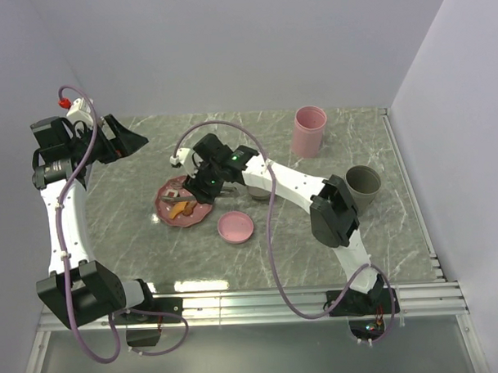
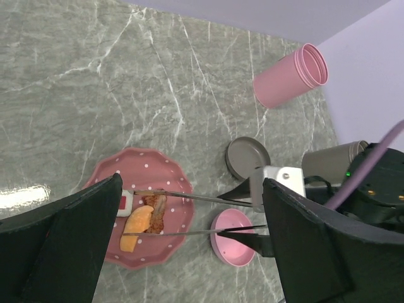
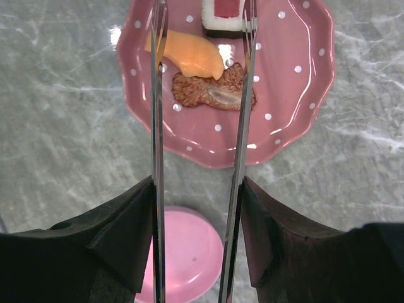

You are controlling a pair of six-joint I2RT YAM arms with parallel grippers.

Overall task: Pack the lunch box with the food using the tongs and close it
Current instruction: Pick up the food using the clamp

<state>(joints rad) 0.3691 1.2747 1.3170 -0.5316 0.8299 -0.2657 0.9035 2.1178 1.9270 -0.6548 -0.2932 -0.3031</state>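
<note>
The pink dotted plate (image 3: 284, 120) holds the food: an orange piece (image 3: 189, 55), a brown piece (image 3: 211, 93) and a white-and-dark roll slice (image 3: 224, 12). My right gripper (image 3: 199, 189) is partly open on the silver tongs (image 3: 158, 126), one finger pressed on each arm. The tong tips hang apart over the plate, straddling the orange and brown pieces. From above, the right gripper (image 1: 201, 182) sits at the plate's (image 1: 170, 215) far edge. My left gripper (image 1: 125, 142) is raised at the back left, wide open and holding nothing. In its own view the left gripper (image 2: 192, 183) frames the tongs (image 2: 189, 232).
A round pink lid (image 1: 236, 227) lies just right of the plate. A tall pink tub (image 1: 309, 131) stands at the back and a grey tub (image 1: 363, 185) at the right. A grey lid (image 2: 248, 158) lies by the right arm. Walls close in on the left, back and right.
</note>
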